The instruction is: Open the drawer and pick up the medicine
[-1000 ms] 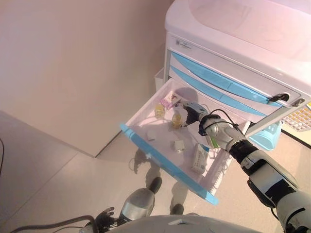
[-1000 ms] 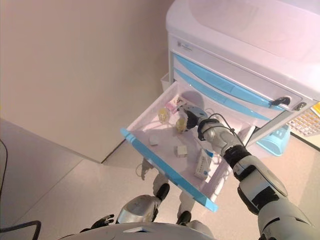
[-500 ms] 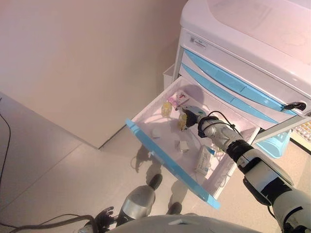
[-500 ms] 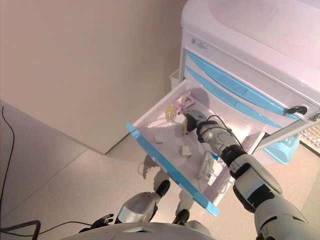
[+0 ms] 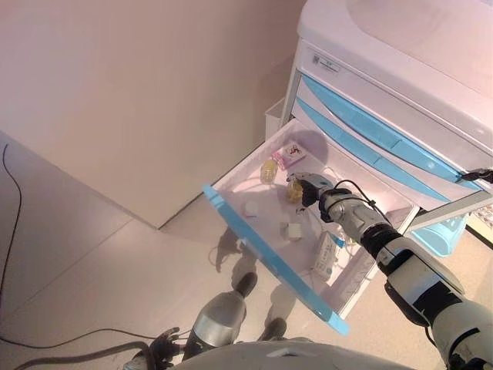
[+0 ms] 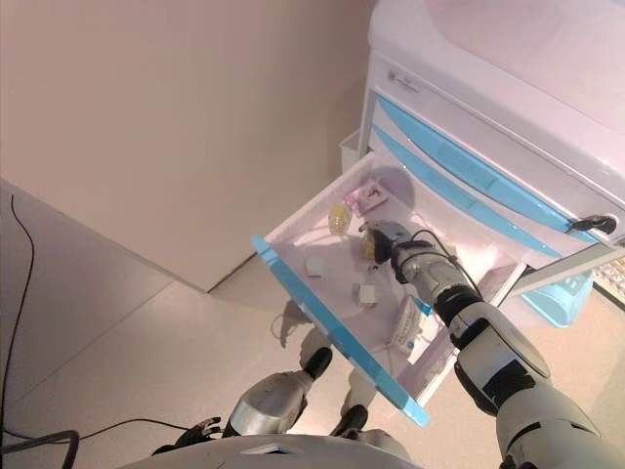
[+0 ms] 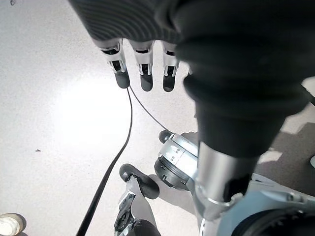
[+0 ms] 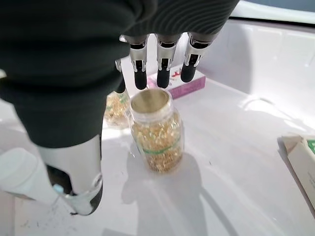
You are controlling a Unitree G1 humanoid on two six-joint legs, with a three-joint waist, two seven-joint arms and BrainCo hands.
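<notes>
The cabinet's lowest drawer (image 5: 262, 250), white with a blue front, stands pulled out. Inside it, a glass jar of yellow capsules (image 8: 156, 130) stands upright without a lid. My right hand (image 5: 316, 189) is open right at this jar (image 5: 294, 192). Its straight fingers (image 8: 163, 69) hang over the jar's far rim and its thumb is on the near side. I see no grip on the jar. A second yellow jar (image 5: 268, 170) and a pink box (image 5: 289, 155) lie further back. My left hand (image 7: 142, 69) hangs open over the floor.
A white and green box (image 5: 325, 254) and two small white items (image 5: 291, 230) lie in the drawer's nearer half. The white cabinet (image 5: 400, 69) has shut blue-fronted drawers above. A pale blue bin (image 5: 439, 235) stands to its right, and a wall runs along the left.
The whole picture has shifted right, so the camera has moved. My right hand stays in the drawer at the yellow jar, slightly closer to it.
</notes>
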